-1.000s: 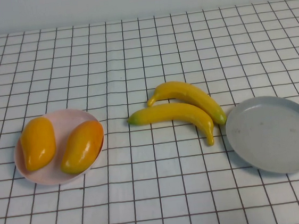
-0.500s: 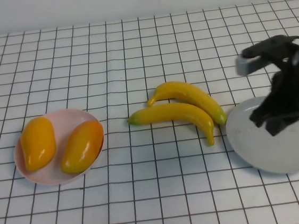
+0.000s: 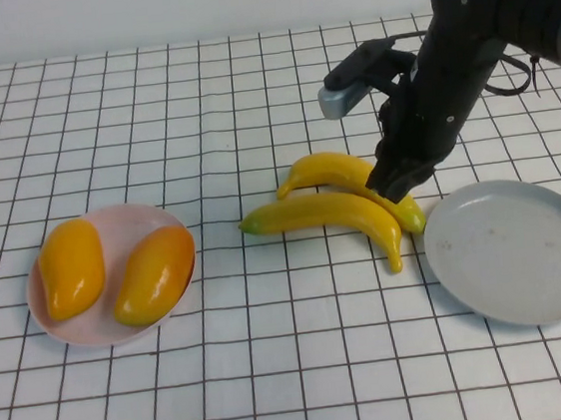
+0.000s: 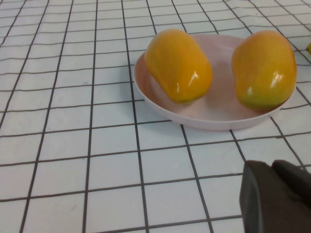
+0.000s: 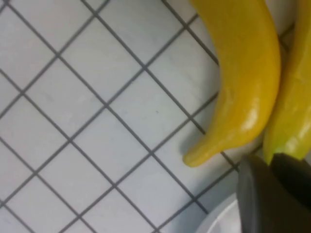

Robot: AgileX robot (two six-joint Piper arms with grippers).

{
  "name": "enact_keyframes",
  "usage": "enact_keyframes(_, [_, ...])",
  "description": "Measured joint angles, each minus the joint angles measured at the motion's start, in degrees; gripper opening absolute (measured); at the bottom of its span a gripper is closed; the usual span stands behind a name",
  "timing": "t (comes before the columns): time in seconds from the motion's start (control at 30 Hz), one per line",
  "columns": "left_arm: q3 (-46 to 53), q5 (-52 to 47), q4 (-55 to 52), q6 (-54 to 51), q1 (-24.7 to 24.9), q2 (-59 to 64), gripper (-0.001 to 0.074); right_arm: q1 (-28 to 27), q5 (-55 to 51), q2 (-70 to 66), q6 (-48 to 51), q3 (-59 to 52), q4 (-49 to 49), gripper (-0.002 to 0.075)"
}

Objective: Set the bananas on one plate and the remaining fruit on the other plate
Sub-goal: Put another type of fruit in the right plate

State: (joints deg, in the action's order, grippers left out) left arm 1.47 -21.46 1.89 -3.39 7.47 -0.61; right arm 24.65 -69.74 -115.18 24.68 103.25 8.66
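Standing nearest on the checked tablecloth (image 3: 277, 371) are the two plates: the pale pink plate (image 3: 157, 221) to the left with both orange-yellow mango-like fruits (image 3: 73, 267) lying in it side by side, and the grey plate (image 3: 516, 255) to the right with nothing on it. The left gripper (image 4: 277, 199) hangs well above the cloth near the pink plate, showing only as a dark corner in its own wrist view; whether its fingers are apart or together I cannot tell.

Between the plates, a little farther back, the two bananas (image 3: 326, 211) lie touching each other on the cloth, their ends close to the grey plate's rim.

Over them the right arm reaches in from the far right, bent steeply down, so that the right gripper (image 3: 398, 183) is at the right end of the far banana, just beside the grey plate. Its fingers show at the arm's dark tip, nearly closed; whether they are moving I cannot tell. No lettering can be read anywhere.
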Motion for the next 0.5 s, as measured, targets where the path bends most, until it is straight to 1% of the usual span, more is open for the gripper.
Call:
enact_keyframes(0.07, [0.00,0.00,0.00,0.00,0.00,0.00,0.0004,0.09,-0.22,-0.05,2.67,0.24,2.48,0.0085])
enact_keyframes(0.1, [0.00,0.00,0.00,0.00,0.00,0.00,0.0004,0.09,-0.22,-0.21,3.78,0.24,3.75,0.0133])
enact_keyframes(0.23, [0.00,0.00,0.00,0.00,0.00,0.00,0.0004,0.62,-0.35,-0.45,10.05,0.24,8.32,0.0406])
enact_keyframes(0.3, [0.00,0.00,0.00,0.00,0.00,0.00,0.0004,1.48,-0.35,-0.45,12.23,0.28,8.10,0.0503])
enact_keyframes(0.33, [0.00,0.00,0.00,0.00,0.00,0.00,0.0004,1.99,-0.35,-0.45,13.01,0.28,7.47,0.0534])
enact_keyframes(0.4, [0.00,0.00,0.00,0.00,0.00,0.00,0.0004,3.28,-0.19,-0.45,13.74,0.28,5.54,0.0556])
enact_keyframes(0.5, [0.00,0.00,0.00,0.00,0.00,0.00,0.0004,5.01,2.26,-0.45,14.27,0.28,1.75,0.0552])
